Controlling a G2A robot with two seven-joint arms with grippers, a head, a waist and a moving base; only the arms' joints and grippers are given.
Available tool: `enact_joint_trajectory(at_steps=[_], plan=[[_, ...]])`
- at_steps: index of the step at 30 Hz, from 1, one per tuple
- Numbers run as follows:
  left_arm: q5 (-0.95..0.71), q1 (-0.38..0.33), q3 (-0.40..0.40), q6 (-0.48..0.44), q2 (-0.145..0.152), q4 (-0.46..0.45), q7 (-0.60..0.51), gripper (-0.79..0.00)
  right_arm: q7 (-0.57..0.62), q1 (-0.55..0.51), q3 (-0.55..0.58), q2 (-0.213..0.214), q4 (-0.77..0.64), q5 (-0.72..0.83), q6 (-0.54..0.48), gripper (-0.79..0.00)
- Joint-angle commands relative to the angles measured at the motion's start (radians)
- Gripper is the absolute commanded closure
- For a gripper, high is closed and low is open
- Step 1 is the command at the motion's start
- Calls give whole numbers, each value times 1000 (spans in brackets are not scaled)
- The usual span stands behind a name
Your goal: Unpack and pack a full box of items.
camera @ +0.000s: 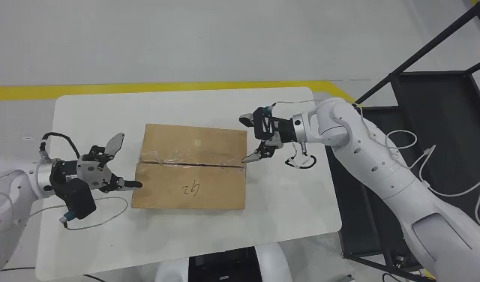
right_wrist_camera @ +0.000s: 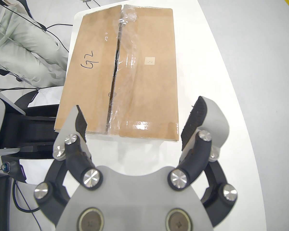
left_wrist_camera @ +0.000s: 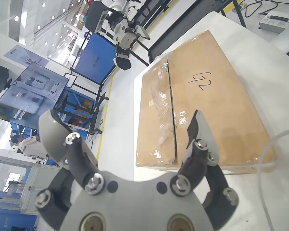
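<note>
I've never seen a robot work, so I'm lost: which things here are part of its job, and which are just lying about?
Part of the job:
- cardboard box, flaps closed
- left fingers, open, at one end of the box
- right fingers, open, at the other end

Just about:
- black rack
- yellow floor line

The box (camera: 191, 166) is matt brown cardboard with glossy, wrinkled clear tape (right_wrist_camera: 125, 46) along its seam, the table (camera: 97, 117) is smooth white, and the right gripper (right_wrist_camera: 139, 111) has rough black pads (right_wrist_camera: 193, 121) and shiny metal screws (right_wrist_camera: 178, 176)
</note>
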Motion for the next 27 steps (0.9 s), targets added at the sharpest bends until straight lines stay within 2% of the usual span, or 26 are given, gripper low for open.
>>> enact_joint_trajectory(at_steps=[1,4,7,11,14,18,23,27], plan=[[0,0,0,0,0,0,0,-785,0,0,0,0,0,0,0,-785],[-26,4,10,-22,-3,13,-29,-785,0,0,0,0,0,0,0,-785],[-148,-9,61,-124,-6,52,-124,-785,0,0,0,0,0,0,0,-785],[-354,-88,172,-335,4,66,-335,-785,0,0,0,0,0,0,0,-785],[-422,-167,247,-434,20,54,-434,-785,0,0,0,0,0,0,0,-785],[-310,-275,361,-434,54,38,-434,-785,0,0,0,0,0,0,0,-785],[-194,-401,509,-394,95,99,-393,-785,0,0,0,0,0,0,0,-785],[-153,-491,619,-275,125,163,-274,-785,0,0,0,0,0,0,0,-785]])
